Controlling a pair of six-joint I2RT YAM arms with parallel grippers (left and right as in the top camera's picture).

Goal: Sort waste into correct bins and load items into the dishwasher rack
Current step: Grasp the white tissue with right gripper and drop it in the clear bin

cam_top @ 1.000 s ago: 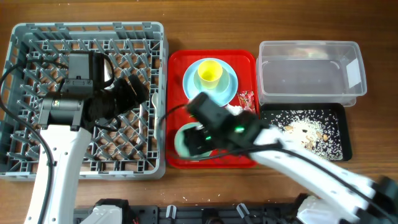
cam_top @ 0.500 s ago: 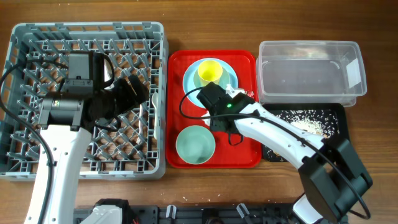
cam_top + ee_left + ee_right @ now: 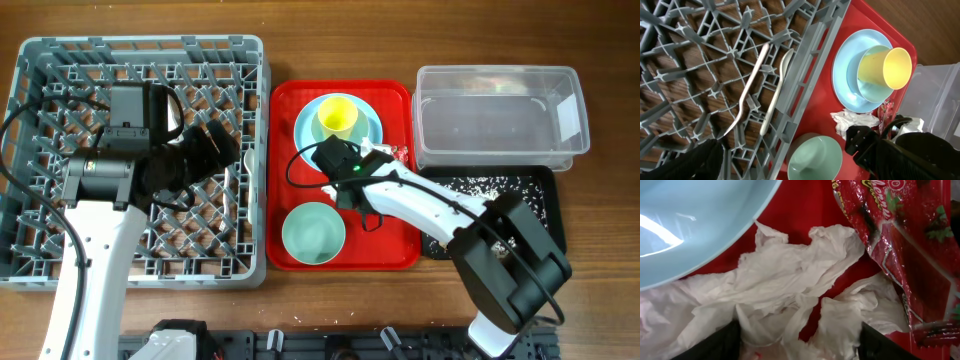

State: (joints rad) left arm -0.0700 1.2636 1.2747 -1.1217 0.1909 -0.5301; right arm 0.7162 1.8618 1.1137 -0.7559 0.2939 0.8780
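Observation:
My right gripper [image 3: 347, 178] is open low over the crumpled white napkins [image 3: 790, 290] on the red tray, one finger on each side [image 3: 800, 347]. The red-and-white wrapper [image 3: 905, 245] lies just right of them; the pale blue plate's [image 3: 685, 225] rim is to the left. The yellow cup [image 3: 337, 115] sits in the pale blue bowl [image 3: 867, 87] on that plate. The mint-green bowl [image 3: 313, 232] stands at the tray's front. My left gripper [image 3: 220, 145] is open and empty over the grey rack [image 3: 60, 60], above the white fork [image 3: 747, 92] and spoon [image 3: 777, 90] lying in it.
The clear tub [image 3: 495, 120] stands at the right with the black tray [image 3: 535, 215], strewn with beige-white scraps, in front of it. The red tray [image 3: 390, 255] lies between rack and bins. My right arm crosses the black tray's left end.
My right gripper has swung from over the mint-green bowl back to the napkins beside the plate and come down on them. The left arm has not moved.

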